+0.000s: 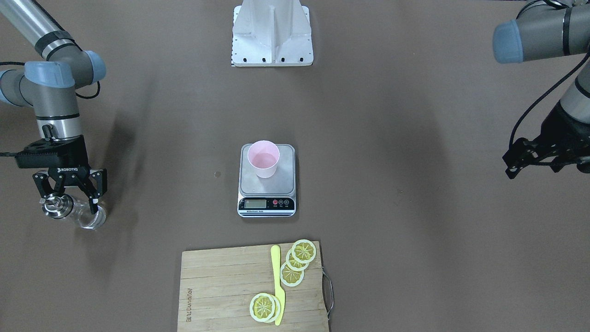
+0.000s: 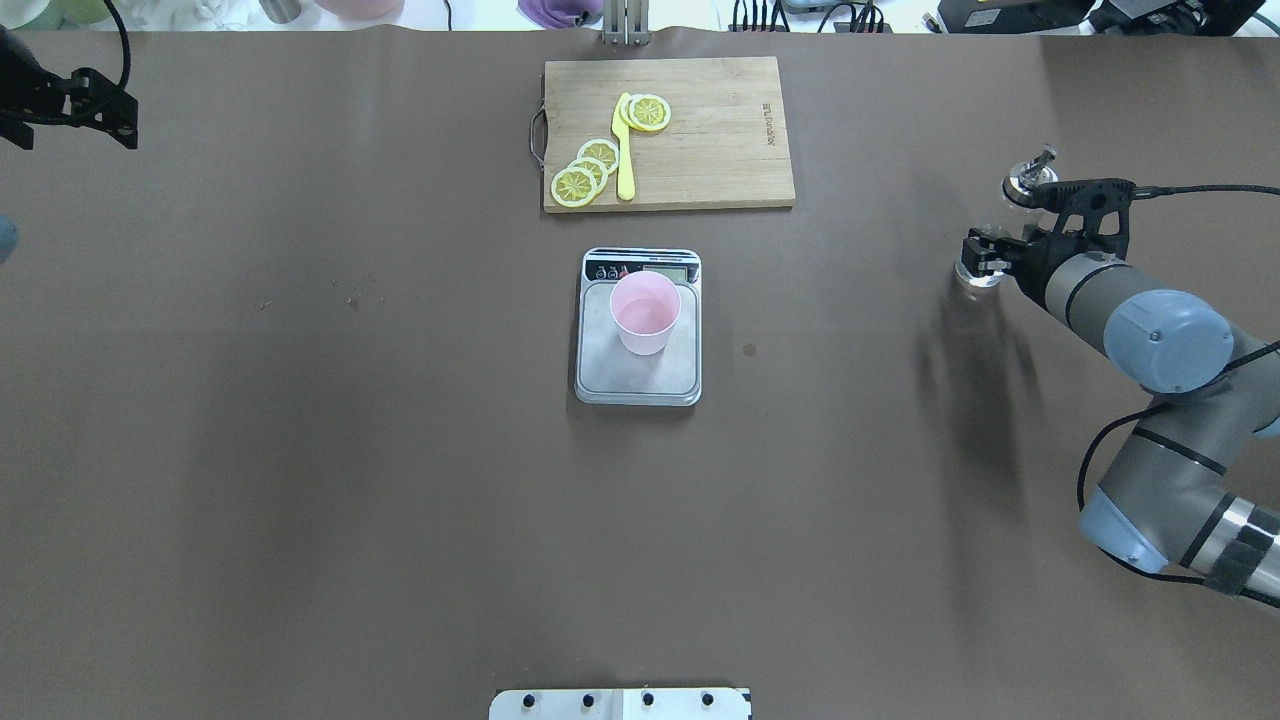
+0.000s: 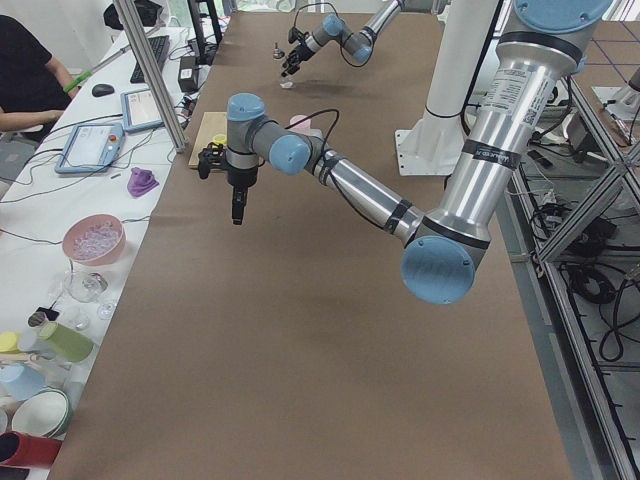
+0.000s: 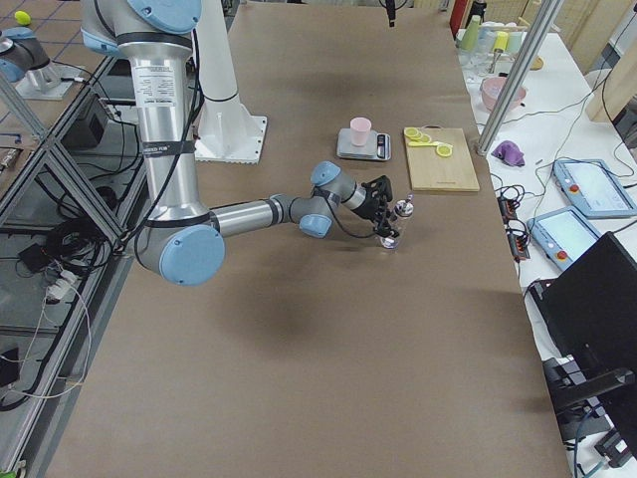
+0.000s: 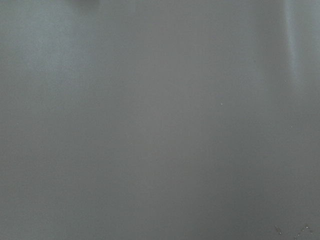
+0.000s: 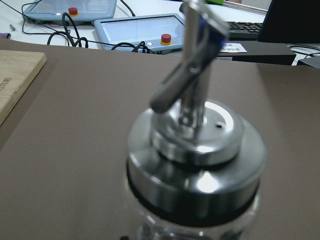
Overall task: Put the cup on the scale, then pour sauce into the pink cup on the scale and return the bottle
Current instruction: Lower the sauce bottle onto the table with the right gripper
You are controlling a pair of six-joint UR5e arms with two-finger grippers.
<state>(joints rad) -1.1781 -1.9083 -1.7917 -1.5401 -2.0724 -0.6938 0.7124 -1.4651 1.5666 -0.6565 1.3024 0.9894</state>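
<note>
Item — bottle [image 1: 87, 216], upright near the table's [image 1: 392, 230] robot-right end, well apart from the cup [image 1: 263, 159] on the scale [image 1: 286, 184], right claw [image 1: 69, 204] clamped on its glass body; hazard: release before the base sits flat would likely topple it.

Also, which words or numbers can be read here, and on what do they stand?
"ROBOTIQ": on the right end effector.
On the board: a brand mark, too blurred to read.
On the scale: a label and display, too small to read.
</note>
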